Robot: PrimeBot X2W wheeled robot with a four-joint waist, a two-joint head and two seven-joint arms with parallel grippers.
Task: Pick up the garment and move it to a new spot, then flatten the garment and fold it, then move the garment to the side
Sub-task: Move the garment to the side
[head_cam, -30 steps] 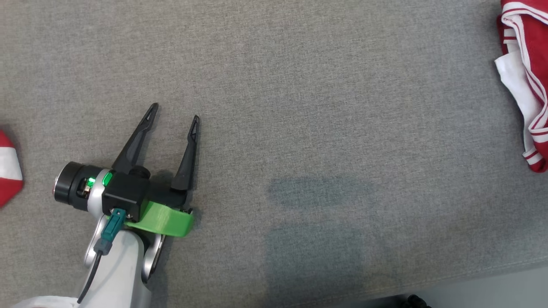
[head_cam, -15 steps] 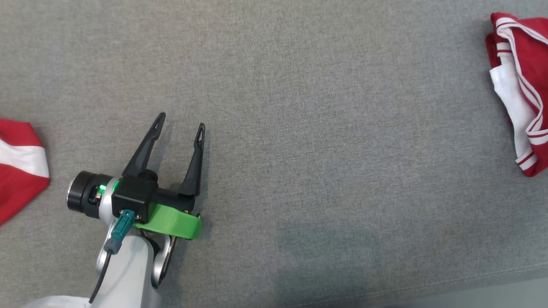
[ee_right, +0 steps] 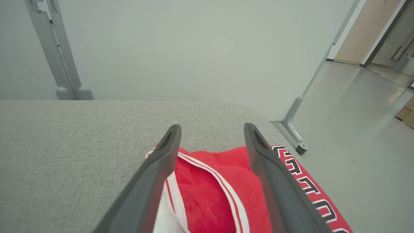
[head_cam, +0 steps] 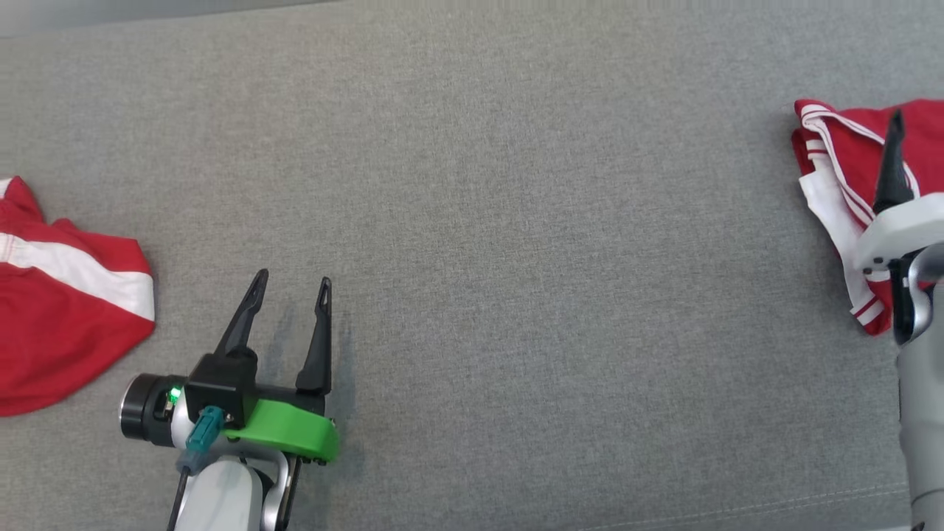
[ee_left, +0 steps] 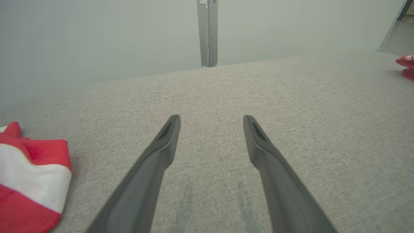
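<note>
A folded red garment with white stripes (head_cam: pixel 837 140) lies at the right end of the grey padded surface (head_cam: pixel 516 221). A dark finger (head_cam: pixel 893 166) of my right gripper rises over it in the head view. In the right wrist view my right gripper (ee_right: pixel 212 129) is open, its fingers spread above the red garment (ee_right: pixel 223 184), which has black lettering outlined in white. My left gripper (head_cam: pixel 292 279) is open just above the bare surface, holding nothing. A second red-and-white garment (head_cam: pixel 63 310) lies to its left, apart from it.
The surface's right edge drops to a shiny floor (ee_right: pixel 355 139), where a grey frame foot (ee_right: pixel 292 129) stands. A metal post (ee_left: pixel 207 32) rises behind the far edge. In the left wrist view, the second garment (ee_left: pixel 30 181) lies at the lower left.
The head camera has shifted, so more of both garments shows. My right arm has come into view over the right garment. The left gripper stays open.
</note>
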